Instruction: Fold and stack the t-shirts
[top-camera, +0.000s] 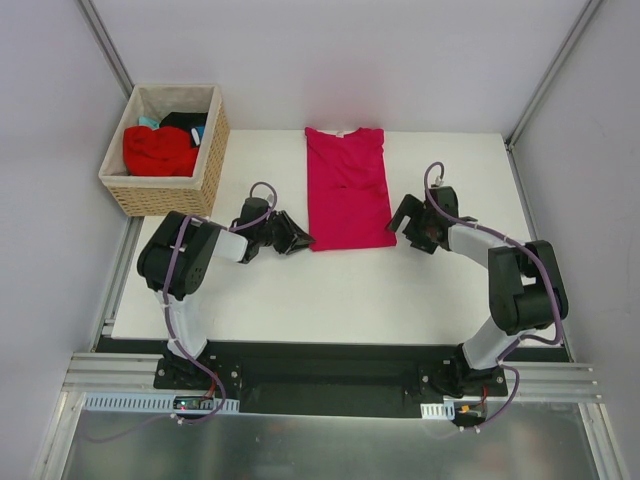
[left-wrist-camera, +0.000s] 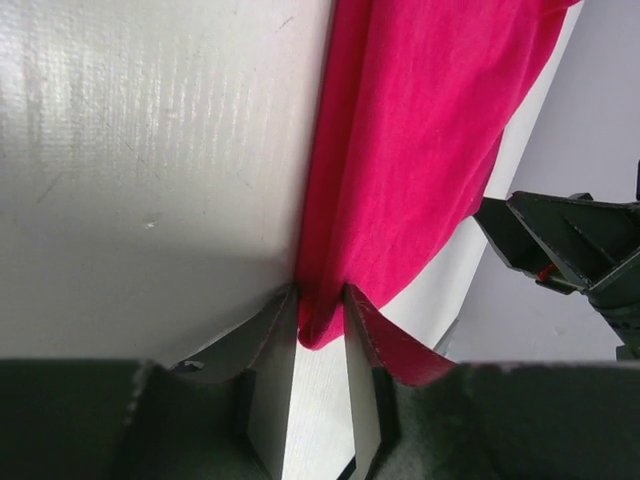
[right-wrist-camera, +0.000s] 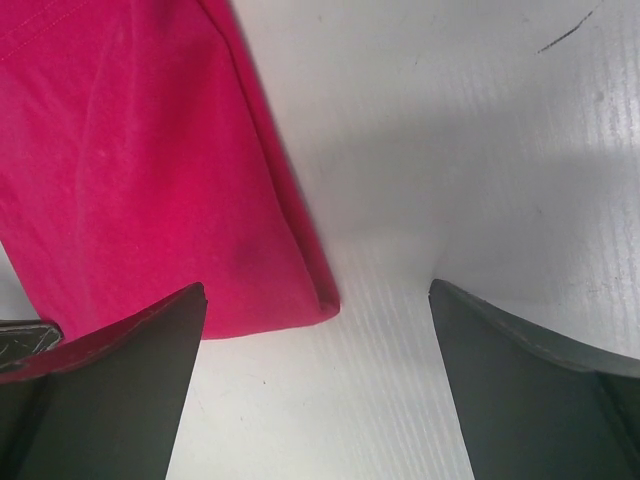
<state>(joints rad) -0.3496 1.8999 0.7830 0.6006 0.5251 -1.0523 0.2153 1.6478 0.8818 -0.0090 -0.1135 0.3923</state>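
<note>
A large crimson-pink t-shirt (top-camera: 346, 190) lies folded into a long strip on the white table (top-camera: 330, 290), collar at the far end. My left gripper (top-camera: 303, 240) sits at its near left corner. In the left wrist view the fingers of that gripper (left-wrist-camera: 320, 300) are pinched on the bunched corner of the shirt (left-wrist-camera: 420, 130). My right gripper (top-camera: 405, 222) is at the near right corner, low over the table. In the right wrist view it (right-wrist-camera: 318, 288) stands wide open, with the shirt's hem corner (right-wrist-camera: 140, 170) lying flat between the fingers and touching neither.
A woven wicker basket (top-camera: 170, 195) stands on the table's far left corner. It holds a brighter red t-shirt (top-camera: 158, 150), with black cloth (top-camera: 185, 120) and teal cloth (top-camera: 148, 122) behind it. Grey walls close in the table at the back and sides.
</note>
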